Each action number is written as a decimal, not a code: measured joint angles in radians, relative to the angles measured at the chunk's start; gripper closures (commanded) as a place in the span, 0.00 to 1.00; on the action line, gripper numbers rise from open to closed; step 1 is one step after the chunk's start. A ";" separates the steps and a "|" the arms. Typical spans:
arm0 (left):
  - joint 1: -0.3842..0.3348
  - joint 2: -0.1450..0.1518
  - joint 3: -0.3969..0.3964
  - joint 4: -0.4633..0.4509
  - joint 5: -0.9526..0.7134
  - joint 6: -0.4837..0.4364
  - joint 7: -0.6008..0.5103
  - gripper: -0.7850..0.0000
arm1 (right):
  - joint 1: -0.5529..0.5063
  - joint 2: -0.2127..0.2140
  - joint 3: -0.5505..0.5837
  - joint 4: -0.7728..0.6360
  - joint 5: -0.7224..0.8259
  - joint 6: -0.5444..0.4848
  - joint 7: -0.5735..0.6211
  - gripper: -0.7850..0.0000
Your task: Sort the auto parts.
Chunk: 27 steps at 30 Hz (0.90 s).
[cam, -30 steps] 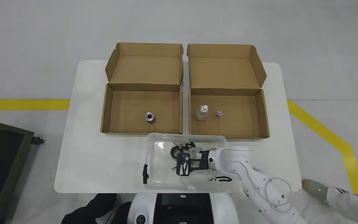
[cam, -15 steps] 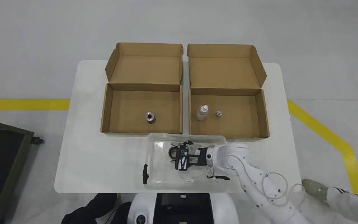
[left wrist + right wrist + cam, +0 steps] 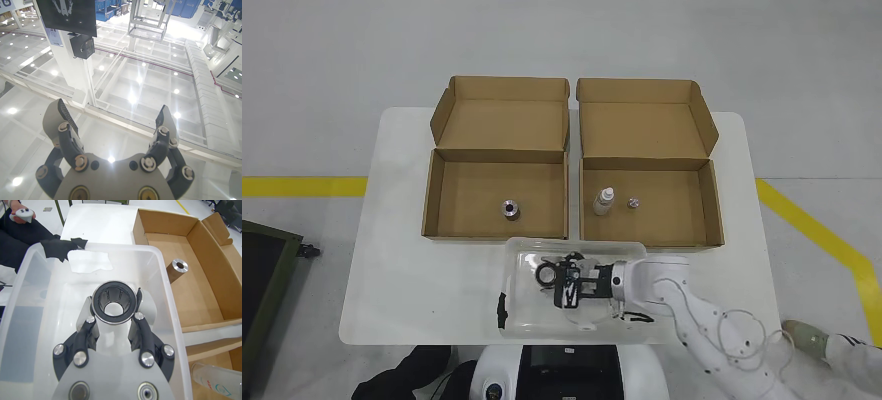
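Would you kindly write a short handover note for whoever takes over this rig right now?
Right tool: shut on a black-rimmed bearing, inside the clear bin.
Left tool: open, holding nothing, aimed at the ceiling.
Done: metal sleeve in the left box; bottle and small metal part in the right box.
Left: carry the bearing to a box, probably the left one beside the sleeve, and release.

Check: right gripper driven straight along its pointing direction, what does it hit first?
Likely the far end wall of the clear bin, by the black tape; the linear bearing held in the right gripper would touch first. Tilt is unclear, so possibly the bin floor.
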 measured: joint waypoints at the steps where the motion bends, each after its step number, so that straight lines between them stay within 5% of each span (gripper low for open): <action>1: 0.000 0.000 0.000 0.000 0.000 0.000 0.000 0.00 | -0.004 0.001 0.005 -0.014 0.009 0.001 0.006 1.00; 27: 0.000 0.000 0.000 0.000 0.000 0.000 0.000 0.00 | -0.020 0.033 0.221 -0.355 0.435 0.042 0.051 1.00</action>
